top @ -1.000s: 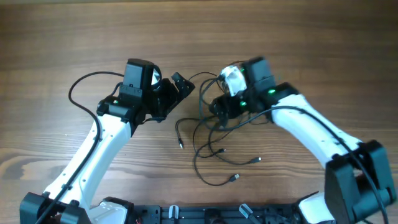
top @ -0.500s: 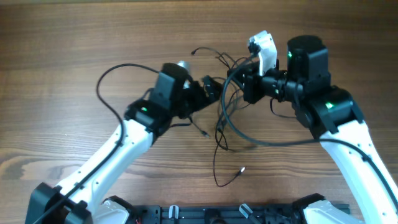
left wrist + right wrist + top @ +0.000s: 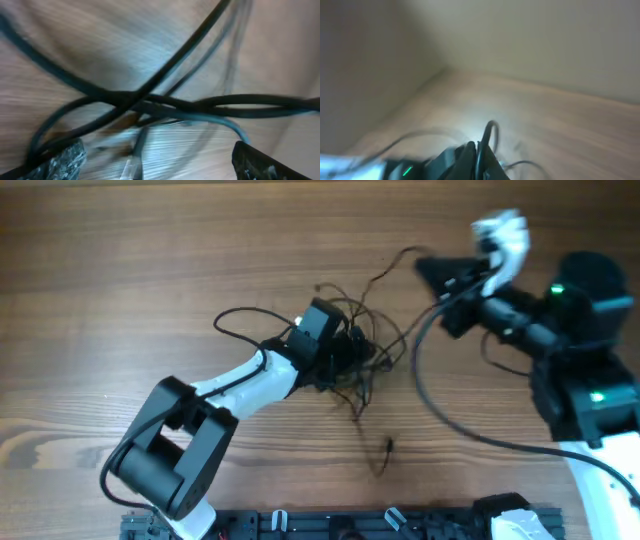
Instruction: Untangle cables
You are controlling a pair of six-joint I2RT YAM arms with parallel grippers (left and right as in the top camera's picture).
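Note:
The cables lie as a loose black tangle at mid-table, and one plug end trails toward the front. My left gripper sits low over the tangle. Its fingers stand wide apart and open, with several cables crossing ahead of them and a silver plug tip between them. My right gripper is raised to the right of the tangle and shut on one thin cable. That cable sticks up in a small loop between the fingers, and a strand leads from the gripper back to the tangle.
A thicker black cable fixed to the right arm sweeps in an arc over the table's right side. The left arm's own cable loops behind it. A black rail runs along the front edge. The right wrist view is blurred.
My right gripper has shut on a cable and pulled it up and to the right, stretching the tangle. My left arm has swung right and dropped onto the tangle, still open.

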